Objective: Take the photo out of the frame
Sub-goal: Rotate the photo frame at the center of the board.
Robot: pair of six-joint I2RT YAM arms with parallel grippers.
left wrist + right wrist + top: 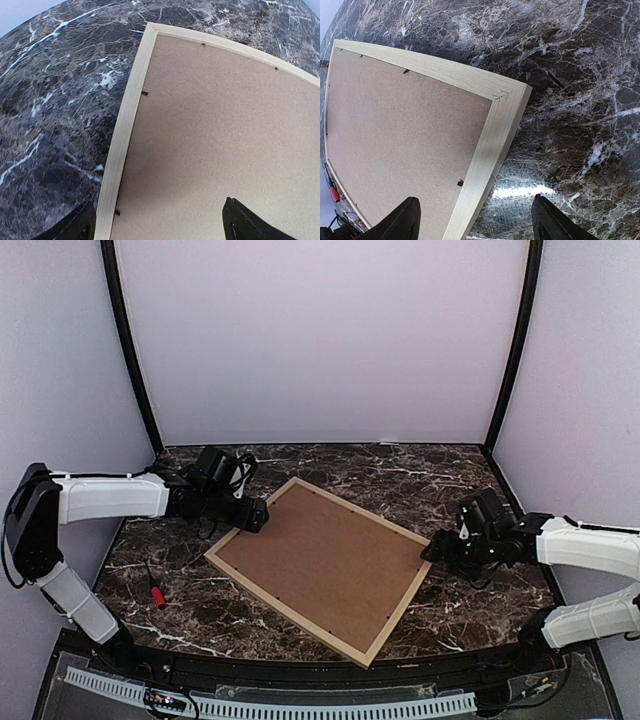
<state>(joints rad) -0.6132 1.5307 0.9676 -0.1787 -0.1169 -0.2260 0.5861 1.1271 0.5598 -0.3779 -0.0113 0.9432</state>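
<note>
The frame, thin light wood, lies face down and turned at an angle on the marble table. The brown backing board fills it, so the photo is hidden underneath. My left gripper is open at the frame's far-left edge. In the left wrist view this gripper straddles the moulding, with one finger over the marble and the other over the board. At the frame's right edge my right gripper is also open. In its own view it spans the moulding near a corner.
A red-handled screwdriver lies on the table left of the frame. Small black retaining tabs sit along the inner edge of the moulding. Pale walls enclose the table on three sides.
</note>
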